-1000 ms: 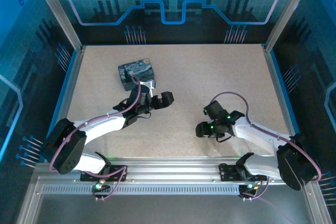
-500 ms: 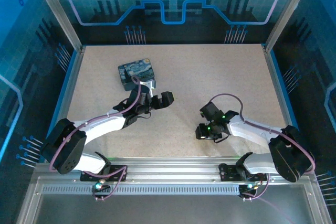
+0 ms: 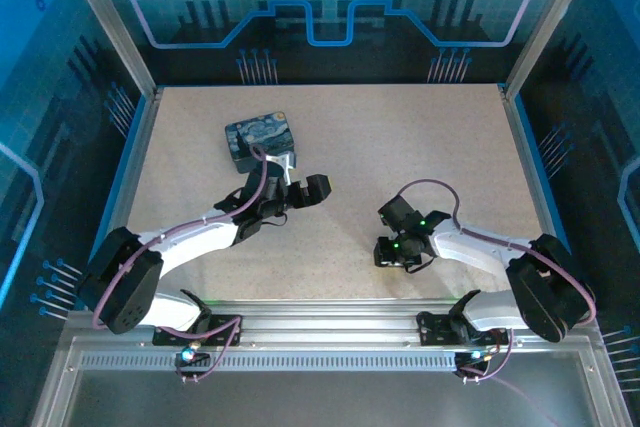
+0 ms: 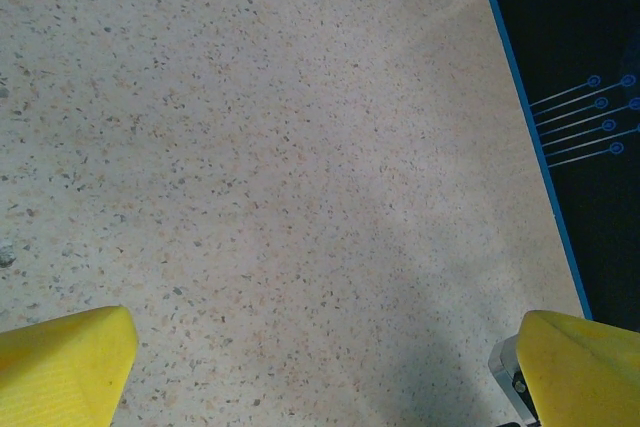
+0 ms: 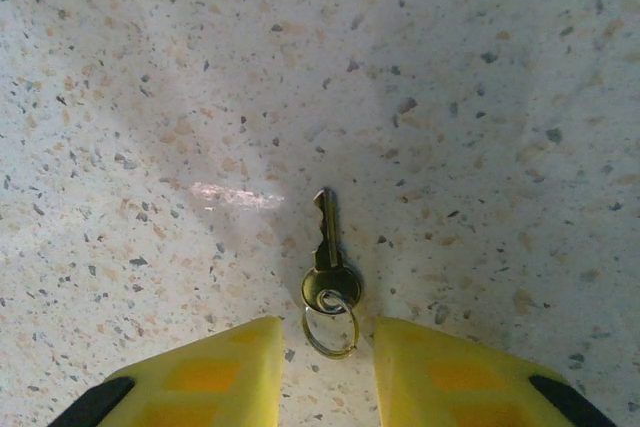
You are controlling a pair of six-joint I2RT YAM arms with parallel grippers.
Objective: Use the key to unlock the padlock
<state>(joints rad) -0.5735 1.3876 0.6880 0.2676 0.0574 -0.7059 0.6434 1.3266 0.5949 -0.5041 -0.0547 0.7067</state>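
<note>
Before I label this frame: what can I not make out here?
- Padlock: too small to pick out in top view; left arm covers table by the tin.
- Key: top view, hidden under right gripper.
- Key teeth: right wrist view, too small.

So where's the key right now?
In the right wrist view the key lies flat on the speckled table just ahead of the right gripper, its ring between the fingertips.

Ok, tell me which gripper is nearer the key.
Right. The key lies just ahead of the right gripper, ring in its gap; the left gripper sits well away, near the tin.
</note>
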